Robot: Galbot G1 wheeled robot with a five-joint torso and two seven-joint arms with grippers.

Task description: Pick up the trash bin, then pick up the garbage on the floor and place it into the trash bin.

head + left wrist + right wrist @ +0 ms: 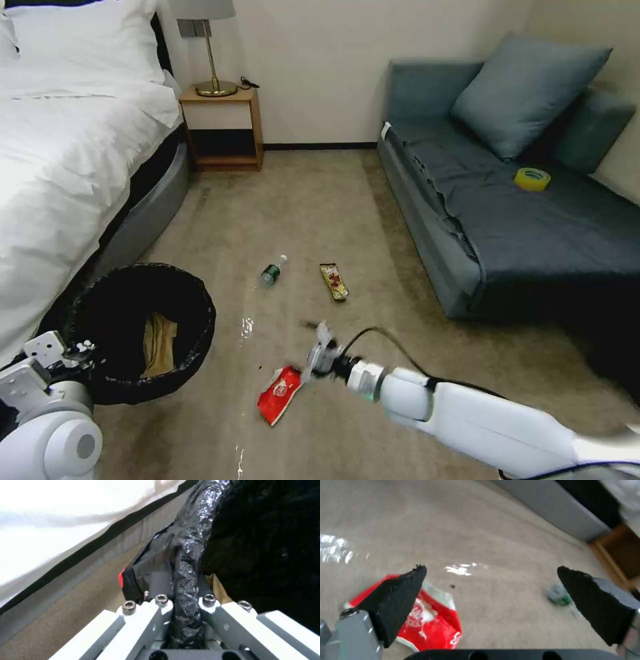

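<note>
1. Head view: the trash bin, lined with a black bag, is at the lower left beside the bed, and the left gripper is at its near rim. A crumpled brown paper bag lies inside the bin. On the carpet lie three pieces of garbage: a red snack packet just beside the right gripper, a clear bottle with a green label farther off, and a long snack wrapper near the bottle. The right arm reaches in from the lower right. A yellow tape roll sits on the grey sofa; a nightstand with a lamp stands against the wall.

2. Left wrist view: the left gripper is clenched on the bin's bag-covered rim, which runs between its fingers. The bed's white sheet is beside it.

3. Right wrist view: the right gripper is spread wide with nothing between its black pads. The red packet lies on the carpet beneath one pad; the bottle lies near the other pad, farther off.
</note>
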